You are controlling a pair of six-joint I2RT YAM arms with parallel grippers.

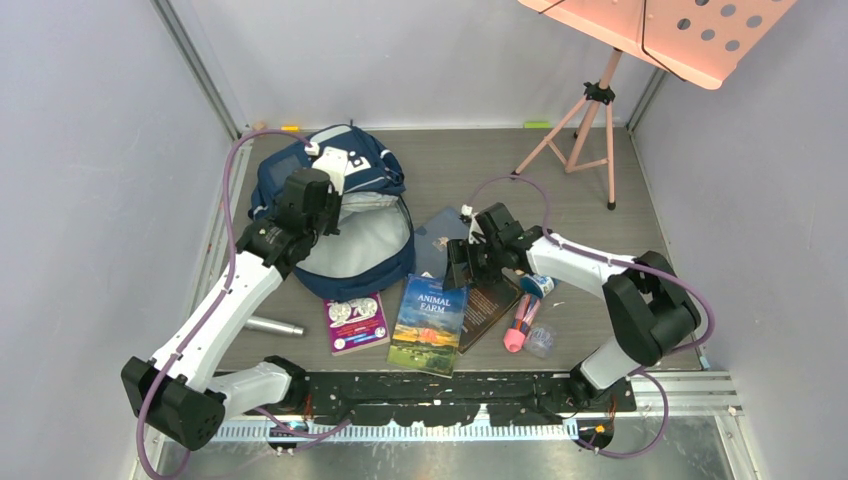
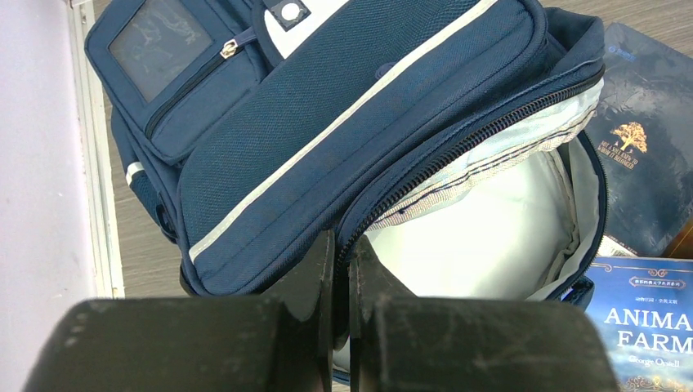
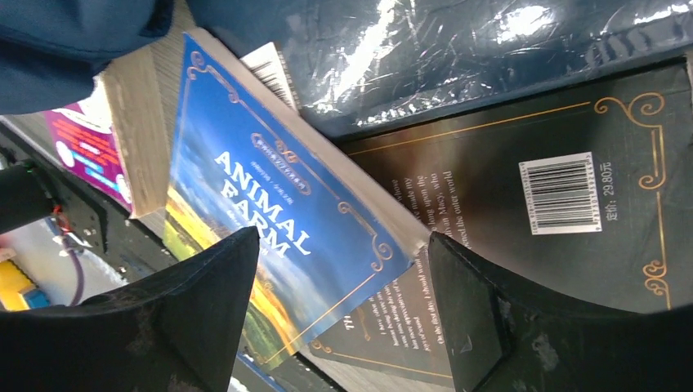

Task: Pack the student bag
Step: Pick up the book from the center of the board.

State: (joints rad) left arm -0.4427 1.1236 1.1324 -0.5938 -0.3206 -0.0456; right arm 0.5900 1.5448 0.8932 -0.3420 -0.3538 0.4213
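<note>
- Top view: the student bag [image 1: 372, 178] lies at the far left of the table [image 1: 480, 160], its main compartment unzipped and gaping, pale lining showing.
- My left gripper [image 1: 330, 200] sits right on the bag's upper rim.
- My right gripper [image 1: 458, 265] hangs over the books just right of the bag.
- I count 4 books: a purple book [image 1: 356, 322], the Animal Farm book [image 1: 430, 325], a black book [image 1: 490, 305] and a navy book [image 1: 438, 240].
- A pink marker [image 1: 518, 330] lies right of the books, and a silver cylinder [image 1: 272, 326] lies beside my left arm.
- Left wrist view: my left gripper [image 2: 342, 245] is pinched down to a sliver, and the student bag's [image 2: 327, 106] zipped edge runs straight into that gap, so I am clamped on the rim.
- The Animal Farm book [image 2: 646, 327] peeks in at lower right.
- Right wrist view: my right gripper [image 3: 342, 241] stands wide apart, 1 finger on each side above the Animal Farm book [image 3: 270, 196], nothing held.
- That book overlaps the black book [image 3: 523, 188], whose barcode faces up.
- A corner of the student bag [image 3: 73, 41] fills the upper left.
</note>
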